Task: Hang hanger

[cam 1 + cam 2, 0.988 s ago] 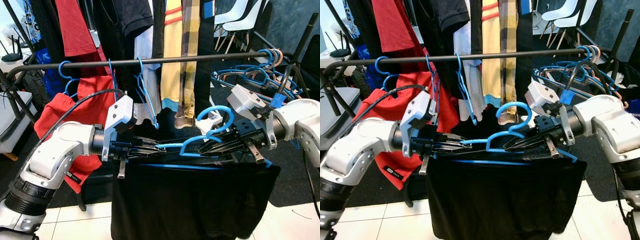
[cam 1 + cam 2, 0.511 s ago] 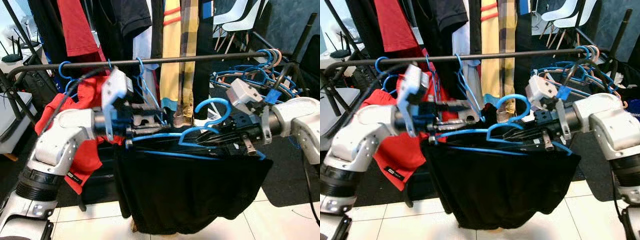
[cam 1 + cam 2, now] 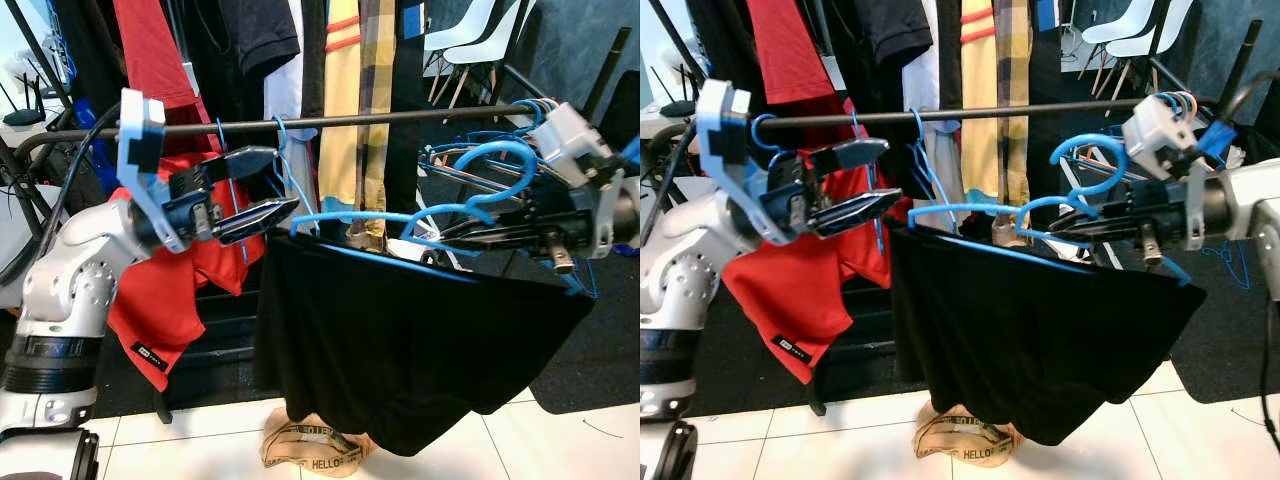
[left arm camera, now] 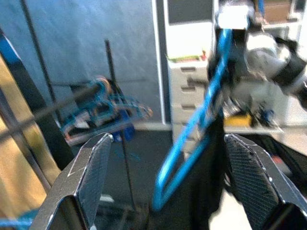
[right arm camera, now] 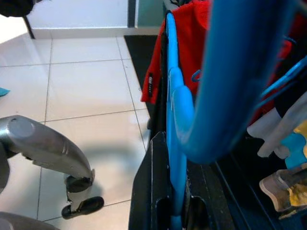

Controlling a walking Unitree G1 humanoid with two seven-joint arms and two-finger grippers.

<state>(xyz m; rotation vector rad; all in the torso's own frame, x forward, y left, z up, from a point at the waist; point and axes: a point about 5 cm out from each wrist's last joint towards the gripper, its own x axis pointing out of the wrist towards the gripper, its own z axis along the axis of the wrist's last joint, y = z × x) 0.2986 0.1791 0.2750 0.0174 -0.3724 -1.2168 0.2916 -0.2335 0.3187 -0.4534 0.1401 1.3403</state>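
Black garment point(image 3: 410, 345) draped over a blue hanger point(image 3: 400, 215), hanging just below the dark rail point(image 3: 330, 120) and in front of the clothes on it. Right hand point(image 3: 470, 236) clamped on the hanger near its hook; right wrist view looks straight down the blue bar point(image 5: 173, 143) pinched between the fingers, with white floor tiles point(image 5: 86, 86) beyond. Left hand point(image 3: 262, 190) spread open beside the hanger's left tip, touching nothing; left wrist view catches both open fingers point(image 4: 88, 172) framing the hanger. Brown paper bag point(image 3: 315, 450) lying on the floor under the garment.
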